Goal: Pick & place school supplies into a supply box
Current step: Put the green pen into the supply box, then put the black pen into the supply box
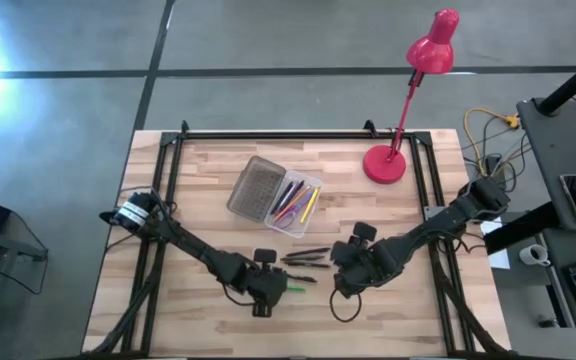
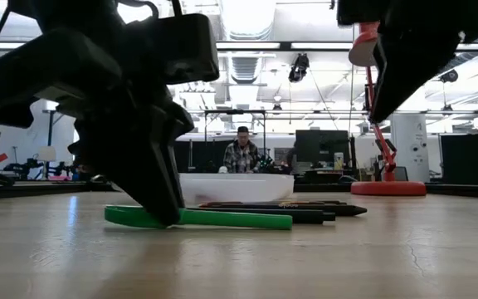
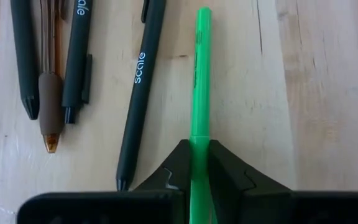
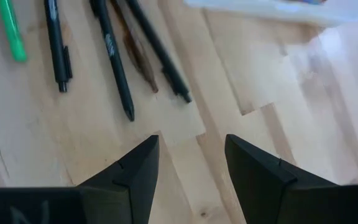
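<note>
A green pen (image 3: pixel 199 74) lies flat on the wood table, and my left gripper (image 3: pixel 199 158) is shut on it at the near middle of the table (image 1: pixel 265 290). Several dark pens and a brownish one (image 3: pixel 138 93) lie side by side just beyond it (image 1: pixel 306 257). The supply box (image 1: pixel 273 195) sits open toward the far side. Its ribbed lid is folded out and coloured supplies lie in its clear tray. My right gripper (image 4: pixel 191 162) is open and hovers over bare wood just right of the pens (image 1: pixel 346 275), touching nothing. My left gripper pinches the green pen's shaft (image 3: pixel 199 144) between its two fingers, toward one end (image 2: pixel 181 218). The fingers come down from above at a slant, one on each side of the shaft. The pen lies level with its whole length on the table (image 2: pixel 222 218).
A red desk lamp stands with its base (image 1: pixel 385 163) on the far right of the table. A black frame runs along the table's edges (image 1: pixel 288 133). Bare wood lies on the left side and along the near edge. A person (image 2: pixel 241 154) shows in the room beyond.
</note>
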`<state>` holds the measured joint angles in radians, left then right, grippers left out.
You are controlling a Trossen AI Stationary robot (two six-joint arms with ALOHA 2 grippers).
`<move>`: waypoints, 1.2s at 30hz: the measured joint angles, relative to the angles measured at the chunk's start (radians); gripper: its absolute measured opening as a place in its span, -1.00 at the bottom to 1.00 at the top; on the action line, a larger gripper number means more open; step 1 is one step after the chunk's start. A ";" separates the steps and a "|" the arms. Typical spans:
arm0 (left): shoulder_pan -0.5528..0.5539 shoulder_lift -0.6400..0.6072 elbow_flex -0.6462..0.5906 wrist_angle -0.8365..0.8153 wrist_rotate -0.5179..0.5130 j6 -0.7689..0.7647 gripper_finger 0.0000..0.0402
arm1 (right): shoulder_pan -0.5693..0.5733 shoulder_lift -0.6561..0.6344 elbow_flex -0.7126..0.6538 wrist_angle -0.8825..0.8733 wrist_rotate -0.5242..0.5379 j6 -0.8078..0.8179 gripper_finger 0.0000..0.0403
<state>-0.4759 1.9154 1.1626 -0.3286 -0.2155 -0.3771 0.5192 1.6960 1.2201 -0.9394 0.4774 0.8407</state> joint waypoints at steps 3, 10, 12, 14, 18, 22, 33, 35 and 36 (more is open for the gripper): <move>0.006 -0.030 -0.006 -0.013 0.030 -0.057 -0.91 | 0.014 -0.036 0.001 -0.009 0.030 0.048 -0.13; 0.095 -0.222 -0.032 0.006 -0.022 -0.426 -0.91 | 0.016 -0.117 -0.019 -0.155 0.062 0.381 -0.13; 0.145 -0.277 -0.062 0.016 -0.084 -0.547 -0.92 | 0.018 -0.141 -0.035 -0.191 0.080 0.527 -0.13; 0.205 -0.337 -0.097 0.078 -0.134 -0.622 -0.92 | 0.018 -0.166 -0.059 -0.201 0.091 0.633 -0.13; 0.363 -0.386 -0.191 0.246 -0.134 -0.702 -0.92 | 0.016 -0.204 -0.105 -0.195 0.110 0.761 -0.13; 0.520 -0.367 -0.267 0.421 -0.054 -0.757 -0.98 | 0.017 -0.215 -0.135 -0.179 0.116 0.783 -0.13; 0.563 -0.359 -0.261 0.414 0.007 -0.595 -1.00 | 0.018 -0.209 -0.142 -0.117 0.119 0.632 -0.13; 0.528 -0.381 -0.247 0.407 0.064 -0.494 -1.00 | 0.016 -0.208 -0.150 -0.040 0.070 0.459 -0.13; 0.509 -0.395 -0.239 0.408 0.100 -0.435 -1.00 | 0.009 -0.208 -0.157 0.023 0.028 0.365 -0.13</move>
<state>0.0326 1.5200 0.9237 0.0789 -0.1158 -0.8124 0.5284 1.4882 1.0632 -0.9162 0.5049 1.2058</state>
